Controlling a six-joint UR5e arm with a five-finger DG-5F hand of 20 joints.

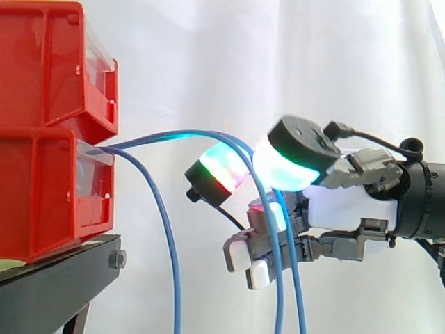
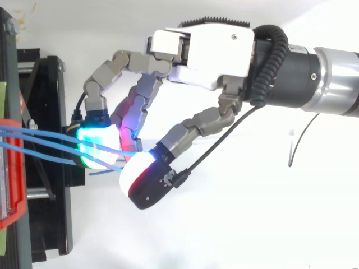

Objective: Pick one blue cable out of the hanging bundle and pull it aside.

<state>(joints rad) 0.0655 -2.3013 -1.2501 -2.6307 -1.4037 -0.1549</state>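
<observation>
Pinching blue cables (image 1: 280, 306) with curled hand (image 2: 207, 53), seemingly two strands, not one. Risk of dragging both aside, or of slipping along the jacket once pulled.

Close side, close overhead; common hand (image 1: 348, 205) (image 2: 207, 56)

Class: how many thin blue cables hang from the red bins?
3. One thin blue cable hangs near the red plastic bins; two other cables drop through the hand's curled fingers. More may be hidden.
</observation>
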